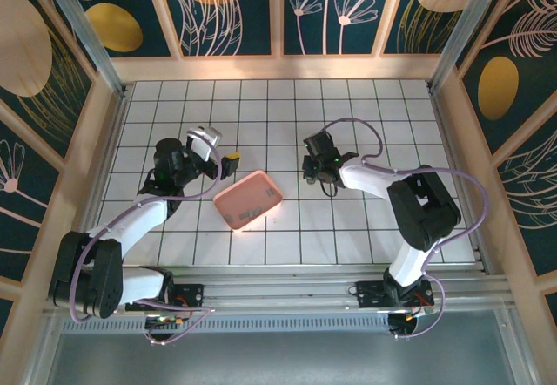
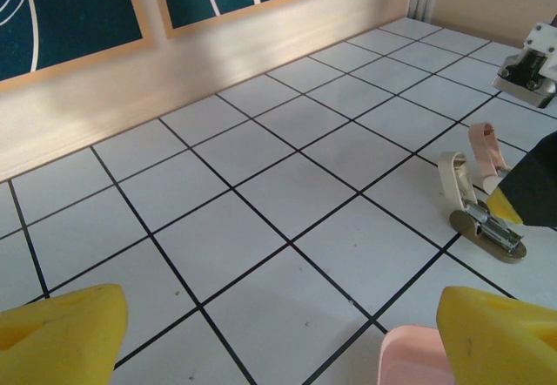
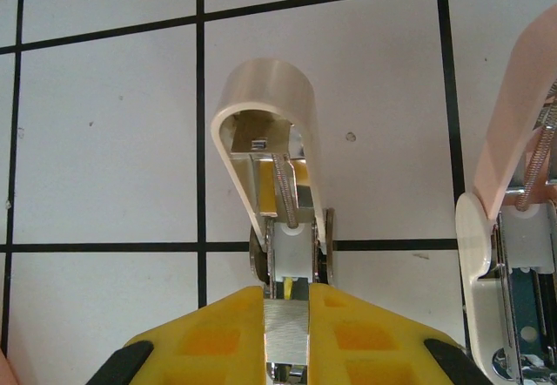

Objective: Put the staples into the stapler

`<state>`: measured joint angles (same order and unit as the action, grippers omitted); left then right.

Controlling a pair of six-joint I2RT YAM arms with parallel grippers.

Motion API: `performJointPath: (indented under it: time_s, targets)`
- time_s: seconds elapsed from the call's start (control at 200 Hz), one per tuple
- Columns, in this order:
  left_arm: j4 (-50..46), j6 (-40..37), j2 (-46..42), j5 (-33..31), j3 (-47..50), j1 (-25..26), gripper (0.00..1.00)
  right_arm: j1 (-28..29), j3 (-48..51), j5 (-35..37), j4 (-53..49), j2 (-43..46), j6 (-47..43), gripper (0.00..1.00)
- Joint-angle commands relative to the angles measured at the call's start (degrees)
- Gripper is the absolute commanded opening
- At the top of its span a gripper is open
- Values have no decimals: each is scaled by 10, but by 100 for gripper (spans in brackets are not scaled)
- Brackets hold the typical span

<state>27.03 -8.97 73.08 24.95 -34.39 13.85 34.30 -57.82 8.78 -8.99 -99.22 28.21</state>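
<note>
The left fingers (image 2: 61, 337) were seen spread well left of the stapler (image 3: 270, 115), the pink tray (image 1: 248, 199) nearer on that side, and what looked to be the staples (image 3: 286, 333), pinched by the right fingers (image 3: 209, 337) just over its opened channel, were best lowered squarely, aligned lengthwise.

Bright, even light from above, w/ only soft little shadows on the white tiles (image 1: 287, 106). The wood wall (image 2: 218, 63) has a warm shiny patch & the yellow fingertips (image 2: 61, 333) look blurry; the stapler (image 3: 261, 89) looks sharp.
</note>
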Motion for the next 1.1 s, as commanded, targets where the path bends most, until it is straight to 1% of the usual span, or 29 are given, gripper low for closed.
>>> performJointPath:
  time_s: [0.0,1.096]
  targets:
    - [20,-9,2,-3,1,-3,92,4,-7,5,-7,-13,1,17]
    - [15,-13,4,2,-1,-3,92,5,0,-12,-16,-30,-1,17]
